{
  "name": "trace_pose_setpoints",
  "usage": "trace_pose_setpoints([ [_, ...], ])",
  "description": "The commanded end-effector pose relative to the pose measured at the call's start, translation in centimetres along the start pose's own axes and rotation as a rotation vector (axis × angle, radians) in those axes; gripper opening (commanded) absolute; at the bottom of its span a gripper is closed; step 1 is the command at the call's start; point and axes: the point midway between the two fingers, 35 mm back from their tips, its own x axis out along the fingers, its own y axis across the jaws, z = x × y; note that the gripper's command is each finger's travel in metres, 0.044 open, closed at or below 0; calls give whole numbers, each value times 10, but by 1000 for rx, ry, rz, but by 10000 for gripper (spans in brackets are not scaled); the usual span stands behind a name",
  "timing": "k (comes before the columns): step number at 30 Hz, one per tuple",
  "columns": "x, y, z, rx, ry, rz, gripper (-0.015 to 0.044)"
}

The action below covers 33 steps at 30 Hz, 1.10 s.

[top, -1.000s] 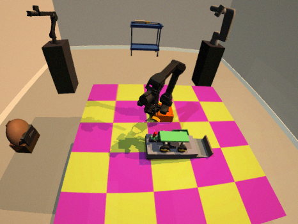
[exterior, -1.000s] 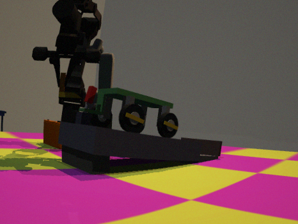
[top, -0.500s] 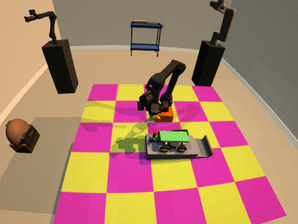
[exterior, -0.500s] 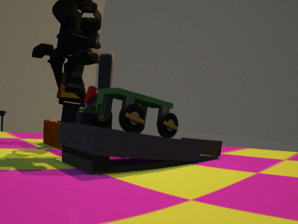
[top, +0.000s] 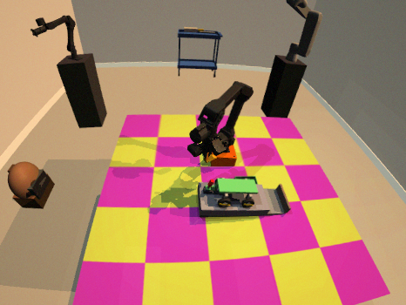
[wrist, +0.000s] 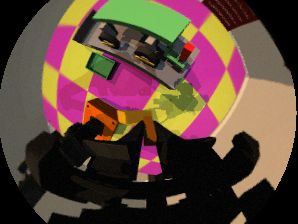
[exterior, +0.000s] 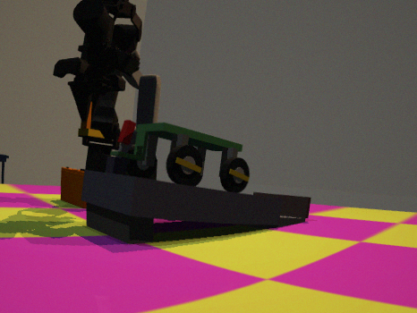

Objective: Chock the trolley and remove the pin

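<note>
My gripper [top: 208,153] [exterior: 91,121] [wrist: 148,123] is shut on the orange handle of the yellow chock [exterior: 92,133] [wrist: 131,117]. The chock hangs in the air off the ramp's uphill end; its black base is hard to make out. The green-topped trolley [top: 237,186] [exterior: 192,135] [wrist: 142,19] stands on the grey ramp [top: 231,213] [exterior: 201,203] with nothing visible against its near-side wheels. The red-headed stop pin [top: 211,183] [exterior: 127,131] [wrist: 188,52] is in place at the uphill end. The green tray [wrist: 101,66] lies beside the ramp, on the arm's side.
An orange block [top: 223,160] [exterior: 72,185] [wrist: 100,119] stands at the arm's foot. A raised lip [top: 283,199] closes the ramp's low end. A tall grey upright [exterior: 148,100] shows behind the trolley's uphill end in the exterior view. Pedestals with arms and a blue cart [top: 198,64] stand far back.
</note>
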Motion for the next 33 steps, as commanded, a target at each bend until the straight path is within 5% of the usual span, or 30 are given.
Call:
trace_pose_setpoints([
  [1, 0, 0, 0, -126, -1, 1, 0],
  [26, 0, 0, 0, -989, -2, 1, 0],
  [33, 0, 0, 0, -1012, -3, 1, 0],
])
